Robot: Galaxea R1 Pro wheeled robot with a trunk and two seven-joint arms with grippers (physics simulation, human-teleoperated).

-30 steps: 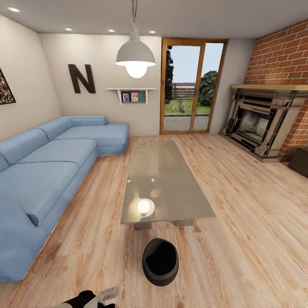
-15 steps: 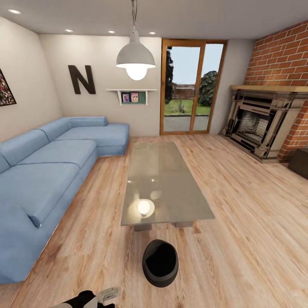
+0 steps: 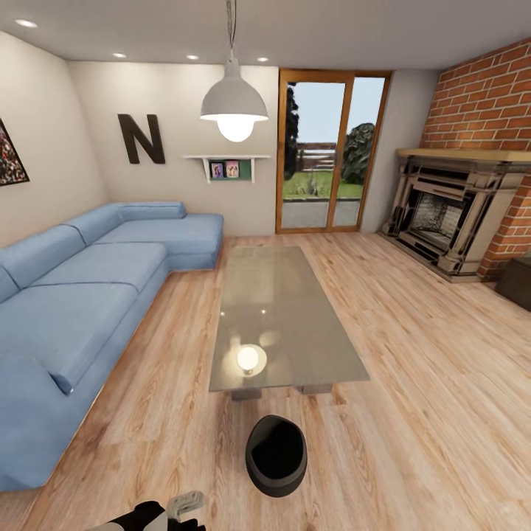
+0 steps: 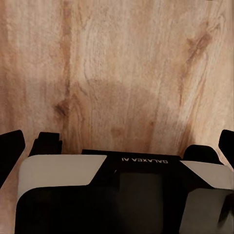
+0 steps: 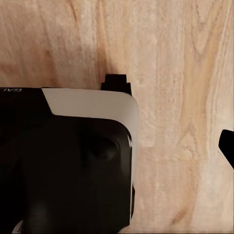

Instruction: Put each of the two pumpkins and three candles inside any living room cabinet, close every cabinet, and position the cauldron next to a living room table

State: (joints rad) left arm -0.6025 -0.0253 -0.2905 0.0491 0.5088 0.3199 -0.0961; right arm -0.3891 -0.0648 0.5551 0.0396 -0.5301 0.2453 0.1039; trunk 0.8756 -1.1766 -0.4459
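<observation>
The cauldron (image 3: 276, 455) stands upright on the plank floor (image 3: 413, 413), just beside the near short end of the table (image 3: 284, 317), apart from it, its dark mouth facing up; the table's glass top mirrors the lamp (image 3: 234, 103) hanging above; the blue sofa (image 3: 81, 295) runs along the left wall and turns the far corner; the fireplace (image 3: 450, 214) sits against the brick wall at right, and a dark corner of the cabinet (image 3: 518, 280) shows at the right edge, its front out of sight; a glazed door (image 3: 332, 151) takes up the right part of the far wall. The left gripper (image 4: 117, 141) hangs over bare floor, fingers spread wide, grasping nothing; part of that arm shows at the near edge of the head view. The right gripper (image 5: 170, 117) is likewise over bare planks, one finger (image 5: 117, 82) by the body and the other at the frame's edge, released and empty.
</observation>
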